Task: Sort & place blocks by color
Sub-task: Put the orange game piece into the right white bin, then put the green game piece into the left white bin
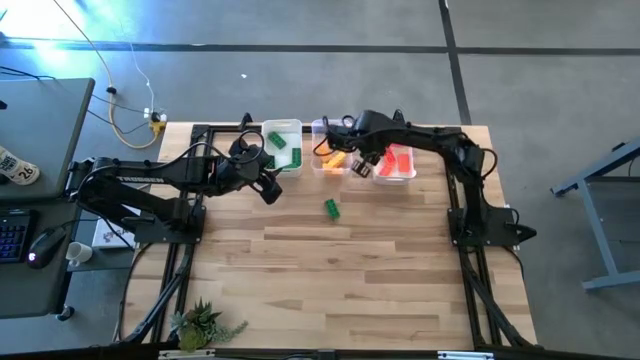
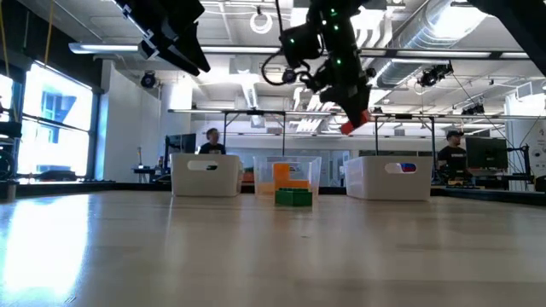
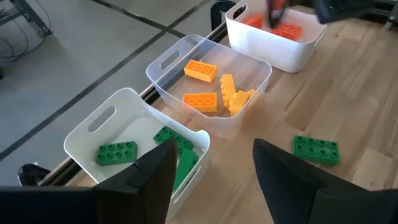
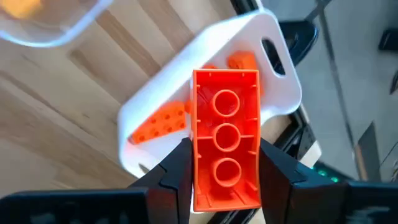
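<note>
R gripper (image 4: 225, 171) clamps red block (image 4: 226, 146) lengthwise, hollow underside facing cam; L gripper (image 3: 214, 171) open

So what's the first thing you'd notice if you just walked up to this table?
Probably the red block pinched in the right gripper's fingers, held up over the bin of red blocks at the table's far edge. Next, the lone green block lying on the bare wood in front of the three bins. The left gripper hangs open above the green bin.
</note>
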Available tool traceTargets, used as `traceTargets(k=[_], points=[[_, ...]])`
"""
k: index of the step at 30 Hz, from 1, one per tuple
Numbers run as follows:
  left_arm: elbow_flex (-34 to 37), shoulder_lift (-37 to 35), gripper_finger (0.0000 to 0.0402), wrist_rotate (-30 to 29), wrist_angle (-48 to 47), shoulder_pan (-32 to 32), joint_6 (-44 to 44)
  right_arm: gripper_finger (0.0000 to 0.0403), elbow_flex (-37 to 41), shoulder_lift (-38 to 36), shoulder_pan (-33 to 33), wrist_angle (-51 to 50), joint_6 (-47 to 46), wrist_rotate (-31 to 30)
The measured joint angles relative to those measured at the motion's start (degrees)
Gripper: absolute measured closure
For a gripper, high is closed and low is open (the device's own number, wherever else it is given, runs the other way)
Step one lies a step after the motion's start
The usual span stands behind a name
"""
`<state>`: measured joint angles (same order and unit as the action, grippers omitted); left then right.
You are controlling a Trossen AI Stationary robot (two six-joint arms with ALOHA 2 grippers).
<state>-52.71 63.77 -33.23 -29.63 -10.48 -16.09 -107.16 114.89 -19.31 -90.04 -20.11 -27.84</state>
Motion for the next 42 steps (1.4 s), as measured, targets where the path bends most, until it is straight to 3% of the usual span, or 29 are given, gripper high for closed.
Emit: traceTargets(k=[15, 19, 27, 42], points=[[0.0, 0.0, 0.0202, 0.0, -0.1, 0.0, 3.0, 0.0292, 10.7, -0.2, -7.7, 0.0, 1.3, 4.1], [0.0, 0.0, 0.0202, 0.0, 0.0, 0.0, 5.7, 0.0268, 11.6, -0.2, -8.3, 0.6, 1.5, 3.4], [0.0, 0.0, 0.0202, 0.0, 0.0, 0.0, 6.2, 0.0214, 11.7, -0.2, -8.7, 0.8, -0.4, -0.4], [0.0, 0.0, 0.0202, 0.0, -0.1, 0.0, 6.3, 0.0206, 6.3, -0.2, -5.1, 0.0, -1.6, 0.7]])
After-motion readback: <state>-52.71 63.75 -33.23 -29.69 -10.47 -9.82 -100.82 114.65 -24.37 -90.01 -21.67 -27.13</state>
